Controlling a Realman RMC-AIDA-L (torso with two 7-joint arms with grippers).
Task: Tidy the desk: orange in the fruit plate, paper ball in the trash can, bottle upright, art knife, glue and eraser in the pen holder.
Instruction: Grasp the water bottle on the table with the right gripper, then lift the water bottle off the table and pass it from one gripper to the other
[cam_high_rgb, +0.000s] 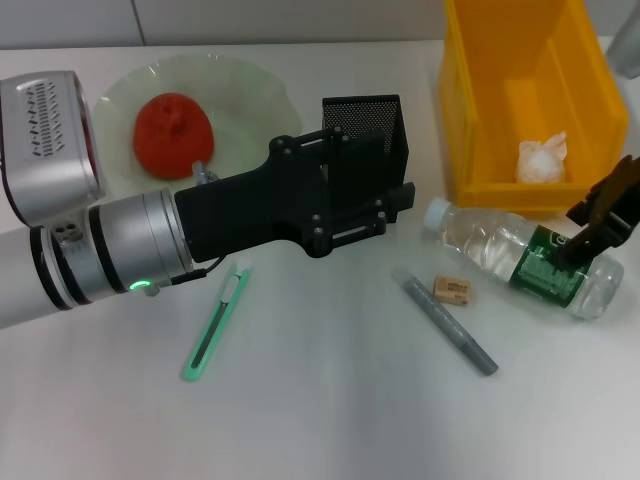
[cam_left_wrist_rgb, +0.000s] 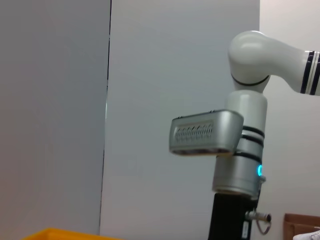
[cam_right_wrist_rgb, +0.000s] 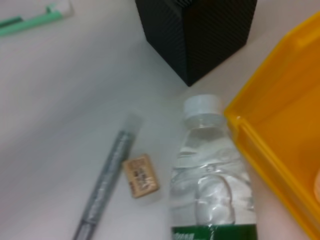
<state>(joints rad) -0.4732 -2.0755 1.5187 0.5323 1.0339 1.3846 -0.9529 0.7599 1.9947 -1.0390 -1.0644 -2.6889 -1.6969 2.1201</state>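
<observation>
Lying on its side at the right, the bottle (cam_high_rgb: 525, 256) has the right gripper (cam_high_rgb: 598, 222) over its green label, seemingly parted, grasp unclear. The left gripper (cam_high_rgb: 385, 205) hangs before the pen holder (cam_high_rgb: 385, 125).

Head view is bright, even overhead light w/ soft, short shadows: a faint one beside the art knife (cam_high_rgb: 215, 324) and the glue (cam_high_rgb: 449, 324). Mild glare on the bottle (cam_high_rgb: 523, 257) plastic and on the left arm's (cam_high_rgb: 60, 195) silver casing; its green LED glows. Left wrist view is dimmer and flat, the wall (cam_left_wrist_rgb: 150, 100) grey, no hard shadows. Right wrist view is soft overall, blur worst near the knife (cam_right_wrist_rgb: 35, 20); eraser (cam_right_wrist_rgb: 140, 175) print unreadable.
</observation>
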